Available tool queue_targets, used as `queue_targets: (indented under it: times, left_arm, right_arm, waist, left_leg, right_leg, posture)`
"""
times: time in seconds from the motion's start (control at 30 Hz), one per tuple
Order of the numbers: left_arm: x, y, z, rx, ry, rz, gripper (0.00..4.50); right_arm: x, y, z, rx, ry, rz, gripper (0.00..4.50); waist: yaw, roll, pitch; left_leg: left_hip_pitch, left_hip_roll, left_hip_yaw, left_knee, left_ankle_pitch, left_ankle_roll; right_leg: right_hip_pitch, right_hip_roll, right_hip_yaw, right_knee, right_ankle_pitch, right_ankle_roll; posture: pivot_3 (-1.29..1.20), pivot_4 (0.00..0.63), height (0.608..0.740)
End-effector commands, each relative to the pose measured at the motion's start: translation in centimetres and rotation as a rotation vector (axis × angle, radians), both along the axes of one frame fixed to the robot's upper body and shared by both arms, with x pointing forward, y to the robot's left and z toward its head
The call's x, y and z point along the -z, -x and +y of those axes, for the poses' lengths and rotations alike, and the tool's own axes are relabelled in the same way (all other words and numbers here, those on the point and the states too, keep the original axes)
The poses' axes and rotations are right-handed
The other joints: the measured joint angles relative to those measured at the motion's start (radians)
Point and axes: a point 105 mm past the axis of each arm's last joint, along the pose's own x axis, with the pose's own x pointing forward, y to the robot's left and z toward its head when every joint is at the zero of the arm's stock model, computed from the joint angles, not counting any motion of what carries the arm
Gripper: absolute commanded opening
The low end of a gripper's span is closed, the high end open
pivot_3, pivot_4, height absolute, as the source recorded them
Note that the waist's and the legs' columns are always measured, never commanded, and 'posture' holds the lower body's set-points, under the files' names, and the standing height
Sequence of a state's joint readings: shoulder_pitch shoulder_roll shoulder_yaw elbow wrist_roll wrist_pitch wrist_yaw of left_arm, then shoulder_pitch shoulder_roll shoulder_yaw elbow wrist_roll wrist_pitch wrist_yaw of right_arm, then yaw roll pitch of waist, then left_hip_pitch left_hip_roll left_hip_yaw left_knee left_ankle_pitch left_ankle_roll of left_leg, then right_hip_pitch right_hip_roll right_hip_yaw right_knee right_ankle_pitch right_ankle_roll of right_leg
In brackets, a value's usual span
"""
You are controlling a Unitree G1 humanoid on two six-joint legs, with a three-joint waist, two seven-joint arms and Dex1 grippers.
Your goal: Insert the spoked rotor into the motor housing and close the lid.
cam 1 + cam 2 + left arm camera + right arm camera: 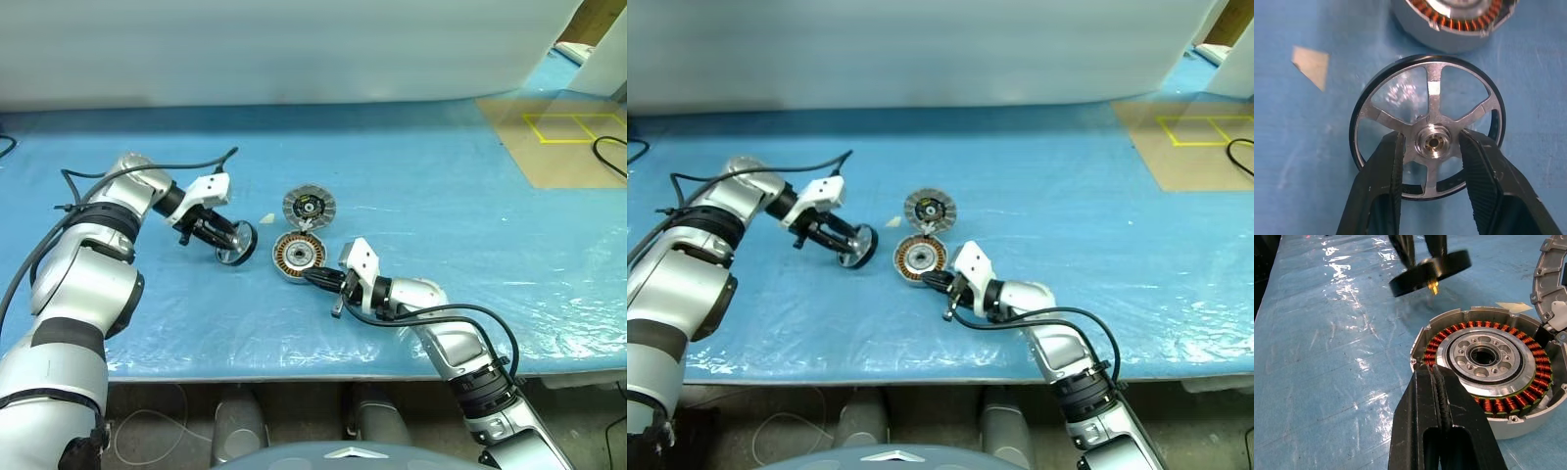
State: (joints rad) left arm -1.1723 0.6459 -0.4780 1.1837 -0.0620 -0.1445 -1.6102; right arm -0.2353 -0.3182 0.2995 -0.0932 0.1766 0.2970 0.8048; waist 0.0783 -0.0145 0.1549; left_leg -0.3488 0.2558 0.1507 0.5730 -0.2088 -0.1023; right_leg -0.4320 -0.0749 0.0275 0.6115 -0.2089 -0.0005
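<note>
While the left gripper clamps the small black spoked rotor by its silver central hub, one black finger on either side, we see its jaws partly apart, only as wide as that hub. We see the rotor lifted clear of the blue plastic-covered tabletop, tilted, just to the left of the round silver-grey motor housing with its ring of copper-brown windings. We place the housing near the tabletop's middle, nearer the front edge than the back. We note the round grey ribbed lid swung open, joined to the housing's far edge. We see the right gripper with its jaws fully together, holding nothing, tips right at the housing's near rim; we can't confirm contact. We also spot a small pale scrap on the tabletop between rotor and lid.
</note>
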Motion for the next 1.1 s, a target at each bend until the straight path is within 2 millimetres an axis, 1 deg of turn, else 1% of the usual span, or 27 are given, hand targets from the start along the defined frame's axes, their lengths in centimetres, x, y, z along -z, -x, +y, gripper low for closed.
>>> queue_targets:
  times: [0.03,0.17,0.33,0.47,0.67,0.9,1.03,1.1]
  left_arm:
    - [-2.9,-0.2,0.2,0.006,0.067,-0.078,1.41]
    - [-3.6,0.5,0.3,0.013,0.100,-0.066,1.41]
    - [-4.8,1.4,-1.2,0.038,0.243,-0.019,1.41]
    - [-3.9,2.3,-1.7,0.045,0.304,0.046,1.41]
    - [-3.3,3.3,-2.5,0.061,0.398,0.092,1.41]
    - [-2.4,3.5,-3.7,0.016,0.554,0.047,1.41]
    - [-1.1,4.1,-4.1,-0.009,0.577,0.051,1.41]
    - [-0.9,4.1,-4.3,-0.024,0.594,0.046,1.41]
  right_arm:
    - [-0.2,-0.1,-0.6,0.017,0.010,-0.006,0.00]
    - [-0.3,-0.2,-1.2,0.023,0.008,-0.004,0.00]
    - [-0.9,-1.0,-2.4,0.051,0.001,-0.017,0.00]
    - [-1.7,-1.7,-3.6,0.077,-0.003,-0.039,0.00]
    - [-3.4,-2.1,-4.2,0.090,-0.066,-0.055,0.00]
    - [-3.6,-2.2,-4.7,0.065,-0.043,-0.077,0.00]
    - [-3.6,-2.3,-4.7,0.049,-0.031,-0.081,0.00]
    - [-3.6,-2.3,-4.6,0.044,-0.027,-0.082,0.00]
  waist:
    - [0.000,0.000,0.000]
    - [-0.001,0.000,0.000]
    - [0.006,0.000,0.000]
    - [0.010,0.001,0.000]
    - [0.010,0.001,0.001]
    - [0.014,0.001,0.001]
    - [0.013,0.001,0.001]
    - [0.014,0.001,0.001]
  left_leg:
    - [0.000,0.000,0.000,0.000,0.000,0.000]
    - [0.000,0.000,0.000,-0.002,0.000,0.000]
    - [0.000,0.000,0.000,-0.002,0.000,0.000]
    - [0.000,0.000,0.000,-0.002,0.000,0.000]
    - [0.000,0.001,0.000,-0.004,0.000,0.000]
    - [-0.001,0.000,0.000,-0.003,0.000,0.000]
    - [-0.001,0.000,0.000,-0.003,0.000,0.000]
    - [-0.001,0.000,0.000,-0.003,0.000,0.000]
  right_leg:
    - [0.000,0.000,0.000,0.000,0.000,0.000]
    - [0.000,0.000,0.000,-0.001,0.000,0.000]
    - [0.000,0.000,-0.001,-0.002,0.000,0.000]
    - [-0.001,0.000,-0.001,-0.002,0.000,0.000]
    - [-0.002,0.001,-0.001,-0.002,0.000,0.000]
    - [-0.002,0.000,-0.001,-0.002,0.000,0.000]
    - [-0.002,0.000,-0.001,-0.002,0.000,0.000]
    - [-0.002,0.000,-0.001,-0.001,0.000,0.000]
  posture:
    - [0.00,0.150,0.740]
    - [0.00,0.150,0.740]
    - [0.00,0.150,0.740]
    - [0.00,0.150,0.740]
    - [0.00,0.150,0.740]
    - [0.00,0.150,0.740]
    - [0.00,0.150,0.740]
    - [0.00,0.150,0.740]
